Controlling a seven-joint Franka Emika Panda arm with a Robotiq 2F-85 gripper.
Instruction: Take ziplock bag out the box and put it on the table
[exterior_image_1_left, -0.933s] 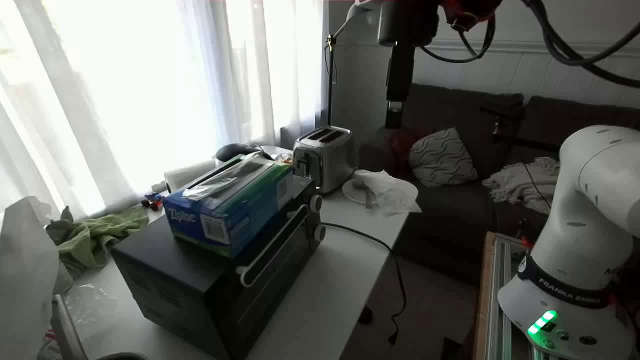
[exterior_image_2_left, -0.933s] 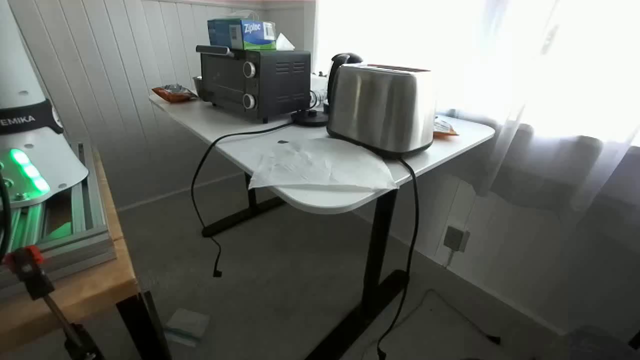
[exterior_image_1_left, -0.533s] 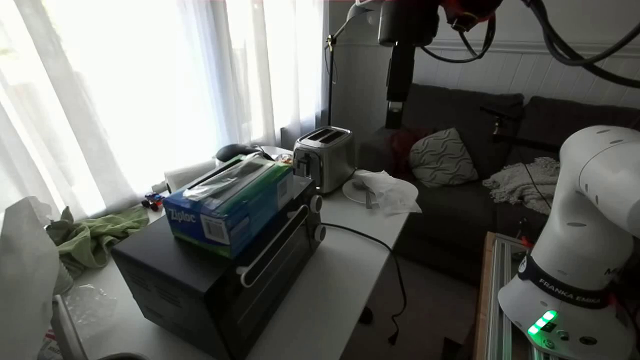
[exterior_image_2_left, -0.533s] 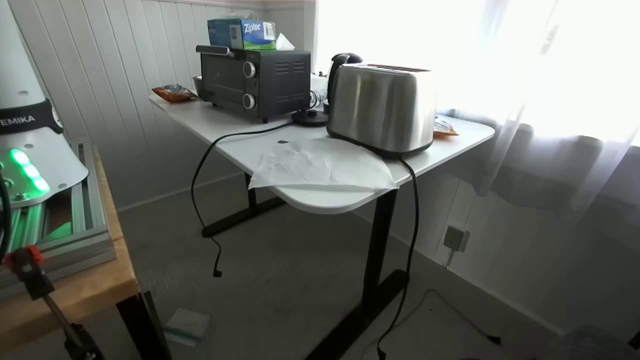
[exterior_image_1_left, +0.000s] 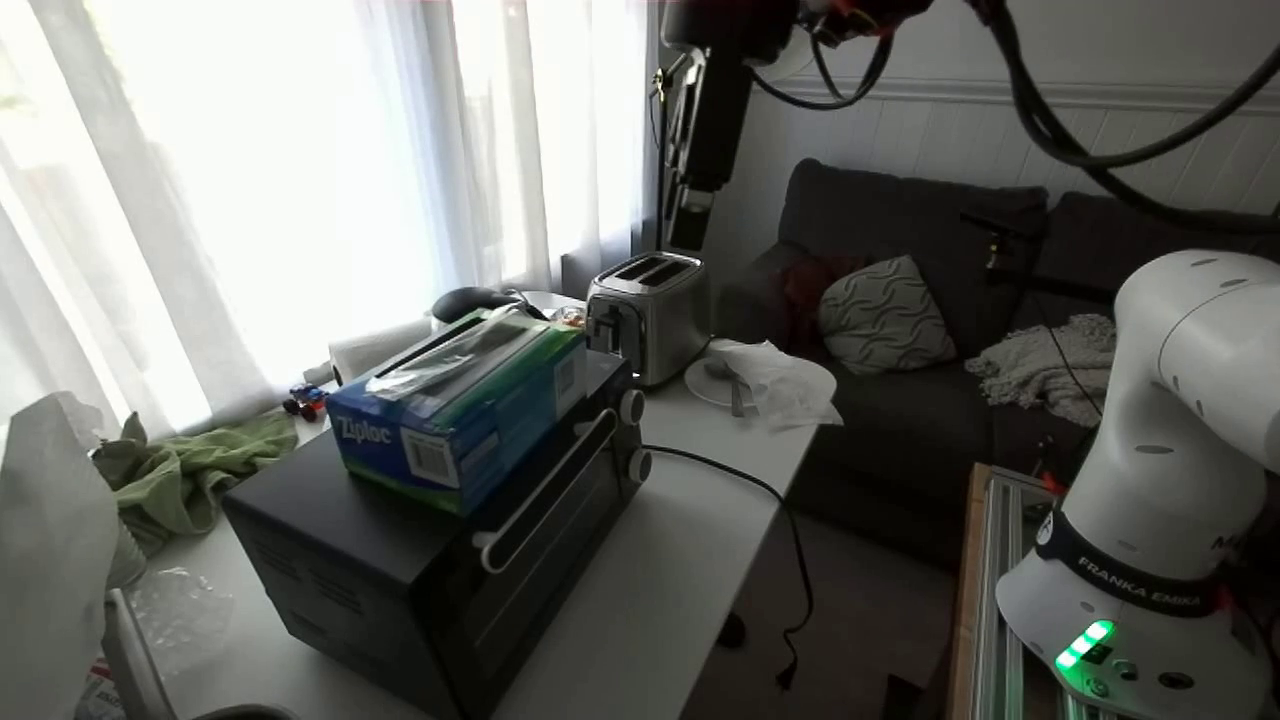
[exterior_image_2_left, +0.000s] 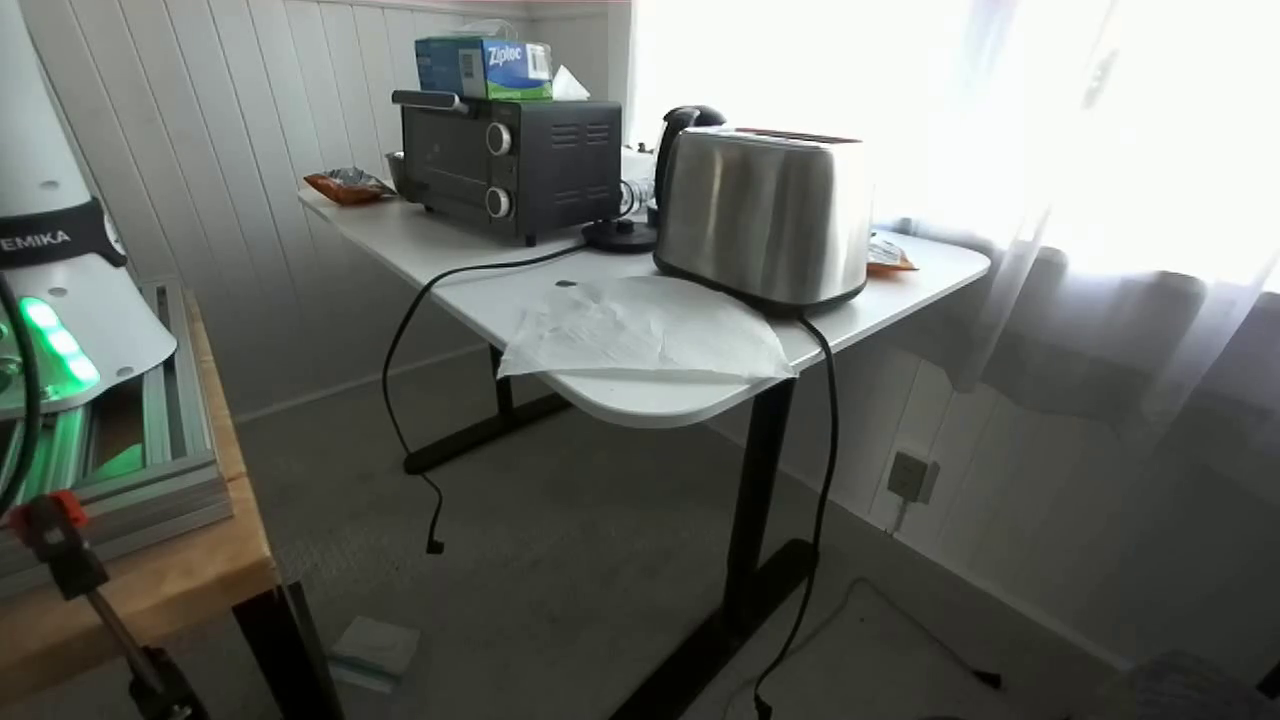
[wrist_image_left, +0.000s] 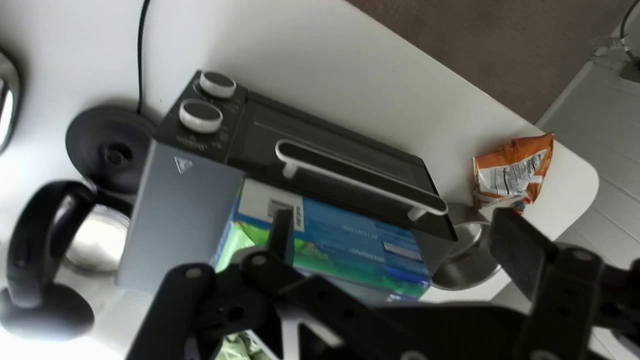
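A blue and green Ziploc box (exterior_image_1_left: 450, 430) lies on top of a black toaster oven (exterior_image_1_left: 330, 570); the box shows in both exterior views (exterior_image_2_left: 484, 70). A clear plastic bag (exterior_image_1_left: 455, 362) sticks out of the slot in the box's top. In the wrist view the box (wrist_image_left: 350, 245) is partly hidden behind my fingers. My gripper (exterior_image_1_left: 690, 215) hangs in the air, above and beyond the box near the toaster, touching nothing. In the wrist view my gripper (wrist_image_left: 400, 232) is open, its fingers wide apart and empty. The white table (exterior_image_1_left: 680, 530) is under the oven.
A steel toaster (exterior_image_1_left: 650, 310) and a sheet of white paper (exterior_image_1_left: 715, 390) are beyond the oven. A black kettle (wrist_image_left: 40, 250), metal bowl (wrist_image_left: 465, 260) and orange snack bag (wrist_image_left: 512, 172) are around the oven. The oven handle (wrist_image_left: 360, 175) juts out. A black cord (exterior_image_1_left: 740, 475) crosses the table edge.
In an exterior view my gripper has moved left, toward the box, and tilted slightly. The arm's cables have shifted with it. The box, bag and other things stay put.
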